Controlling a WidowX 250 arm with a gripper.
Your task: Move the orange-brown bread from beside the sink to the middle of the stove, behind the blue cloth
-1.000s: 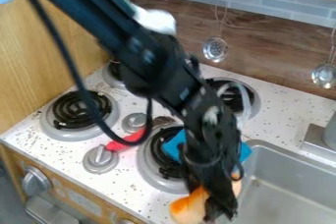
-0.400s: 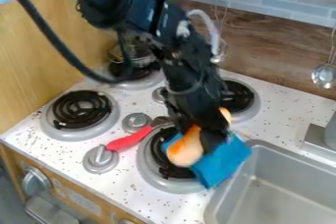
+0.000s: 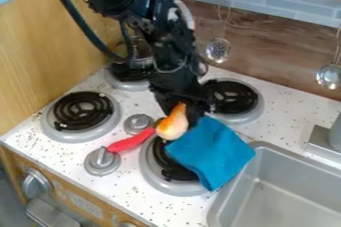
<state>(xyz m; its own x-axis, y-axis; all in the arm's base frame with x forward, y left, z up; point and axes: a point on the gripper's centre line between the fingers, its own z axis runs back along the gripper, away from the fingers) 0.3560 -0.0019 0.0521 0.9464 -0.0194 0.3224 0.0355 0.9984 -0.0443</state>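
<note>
Pale tiles (image 3: 286,9) and a wood-grain backsplash (image 3: 283,56) are set behind the speckled worktop (image 3: 123,183). An orange-and-cream toy food piece (image 3: 172,127) appears to be clamped between the jaws of the black gripper (image 3: 180,113), above the rear edge of the front right burner (image 3: 170,168). Its rounded lower end is left free, so it could be twisted or squeezed out if only the narrow upper part is pinched. Just beside it, a blue cloth (image 3: 213,154) is draped over the burner and could be snagged and dragged toward the sink (image 3: 286,196) by a low sideways sweep. The red-handled utensil (image 3: 131,142), its far end partly hidden by the toy, could be knocked askew if the piece were pushed against it. The robot arm (image 3: 166,37) is extended from the upper left, bent, with the jaws pointed steeply down over the stove.
</note>
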